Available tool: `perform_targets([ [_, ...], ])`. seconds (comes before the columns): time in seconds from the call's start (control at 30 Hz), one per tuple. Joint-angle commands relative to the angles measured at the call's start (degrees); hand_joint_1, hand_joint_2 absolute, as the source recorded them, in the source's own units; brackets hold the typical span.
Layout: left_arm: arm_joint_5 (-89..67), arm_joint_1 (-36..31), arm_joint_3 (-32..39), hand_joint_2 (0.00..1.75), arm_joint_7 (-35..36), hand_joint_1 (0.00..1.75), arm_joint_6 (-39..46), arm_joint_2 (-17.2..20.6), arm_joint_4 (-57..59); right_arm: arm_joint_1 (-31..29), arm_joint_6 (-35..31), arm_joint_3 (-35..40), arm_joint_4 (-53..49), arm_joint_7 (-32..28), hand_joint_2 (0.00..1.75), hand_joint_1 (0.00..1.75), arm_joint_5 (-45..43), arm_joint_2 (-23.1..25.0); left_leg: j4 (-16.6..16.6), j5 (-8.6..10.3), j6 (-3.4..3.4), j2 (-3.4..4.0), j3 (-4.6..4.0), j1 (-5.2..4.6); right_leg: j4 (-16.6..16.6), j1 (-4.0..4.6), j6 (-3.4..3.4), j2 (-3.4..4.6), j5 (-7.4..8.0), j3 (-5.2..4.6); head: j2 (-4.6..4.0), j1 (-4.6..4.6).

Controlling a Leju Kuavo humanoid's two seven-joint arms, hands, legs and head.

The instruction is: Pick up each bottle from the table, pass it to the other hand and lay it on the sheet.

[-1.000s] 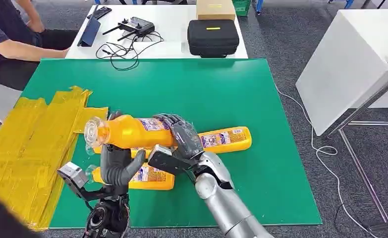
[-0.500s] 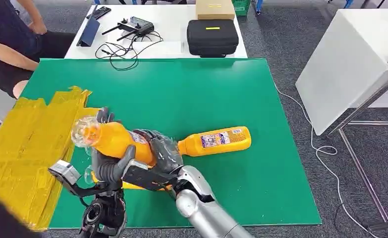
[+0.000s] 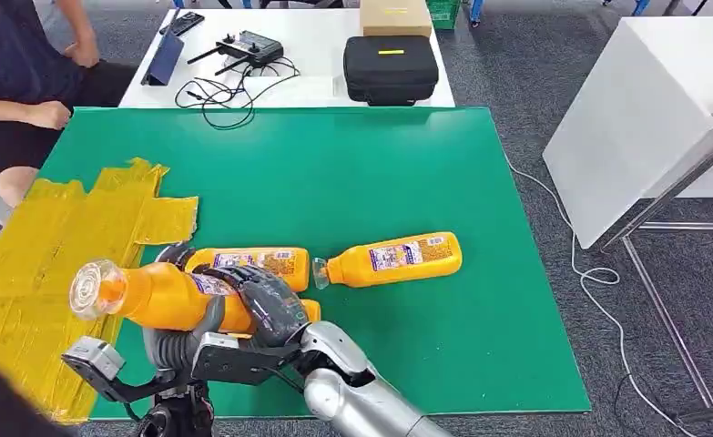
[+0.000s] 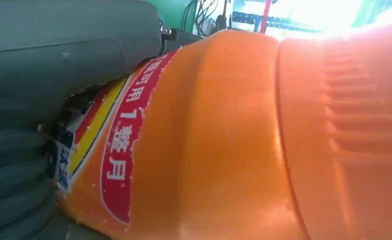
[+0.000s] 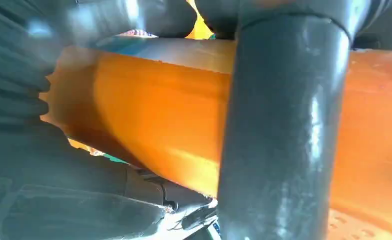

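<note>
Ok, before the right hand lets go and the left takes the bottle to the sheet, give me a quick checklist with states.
1. Left hand grips the held bottle: ok, fingers wrap its body.
2. Right hand also on the bottle: ok, handover not finished.
3. Left grip firm enough alone: cannot tell.
4. Yellow sheet free where the bottle points: ok.
5. Three other bottles, two near the hands and one farther right, lie clear of the path: ok.
6. Person away from the sheet: ok.

A lab or test room is suggested: a green mat (image 3: 380, 173) is laid on a table, a remote (image 3: 248, 44), cables (image 3: 220, 91) and black case (image 3: 391, 68) are kept on a white desk (image 3: 316, 27)
</note>
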Motion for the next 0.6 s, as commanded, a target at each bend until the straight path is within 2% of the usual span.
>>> perform_targets([
  [0.03, -0.4, -2.6, 0.2, 1.75, 0.7, 1.75, -0.6, 0.5, -1.0, 0.1, 1.2, 9.3, 4.8, -1.9, 1.75, 1.75, 0.8, 0.2, -0.1, -0.03, 0.00, -0.12, 0.19, 0.00, -0.1, 0.02, 0.01, -0.21, -0.08, 0.22, 0.00, -0.02],
  [0.3, -1.0, -1.4, 3.4, 1.75, 0.5, 1.75, -2.0, -0.4, -2.8, -0.2, -0.2, 7.5, 5.8, -2.6, 1.75, 1.75, 0.5, 0.2, -0.1, -0.04, 0.00, -0.17, 0.25, 0.01, -0.1, 0.03, 0.02, -0.28, -0.10, 0.29, 0.00, 0.02],
  [0.33, -1.1, -1.1, 4.0, 1.75, 0.5, 1.75, -2.2, -0.3, -3.4, -0.3, -1.1, 6.2, 6.0, -3.4, 1.75, 1.31, 0.3, 0.2, -0.1, -0.08, 0.01, -0.19, 0.37, 0.01, -0.1, 0.04, 0.03, -0.33, -0.15, 0.42, 0.00, 0.02],
  [0.37, -1.9, -0.4, 5.3, 1.75, 0.2, 1.75, -2.0, -0.2, -4.8, -0.5, -1.5, 3.8, 6.2, -4.6, 1.75, 0.00, 0.4, 0.1, -0.1, -0.03, 0.00, -0.14, 0.23, 0.03, -0.1, 0.04, 0.02, -0.25, -0.08, 0.27, 0.00, 0.02],
  [0.4, -3.1, -0.1, 6.3, 1.75, 0.1, 1.75, -1.1, 0.1, -5.7, -0.8, -1.5, 2.7, 5.8, -4.6, 0.00, 0.00, 0.7, -0.5, -0.1, -0.06, 0.00, -0.17, 0.35, 0.02, -0.1, 0.04, 0.03, -0.31, -0.13, 0.39, 0.00, 0.02],
  [0.43, -8.1, 0.4, 8.3, 1.75, -0.3, 1.75, 3.0, 0.3, -7.4, -0.4, -1.4, -0.4, 3.8, -5.8, 0.00, 0.00, 0.6, -1.6, -0.1, -0.05, 0.00, -0.14, 0.28, 0.01, -0.1, 0.03, 0.02, -0.27, -0.11, 0.31, 0.00, 0.02],
  [0.53, -8.5, 0.6, 9.4, 1.75, 0.4, 1.75, 2.1, 0.6, -8.2, -0.3, -0.5, -1.3, 2.7, -5.9, 0.00, 0.00, 1.2, -2.2, -0.1, -0.03, 0.00, -0.10, 0.17, 0.03, -0.1, 0.04, 0.02, -0.19, -0.06, 0.22, 0.00, 0.02],
  [0.6, -20.3, 0.4, 12.7, 1.75, -0.5, 1.75, 11.6, 1.2, -9.7, 1.1, -0.9, -5.9, -1.3, -7.8, 0.00, 0.00, 0.8, -4.0, -0.1, -0.01, 0.01, -0.10, 0.16, 0.01, -0.1, 0.02, 0.02, -0.18, -0.05, 0.18, 0.00, 0.02],
])
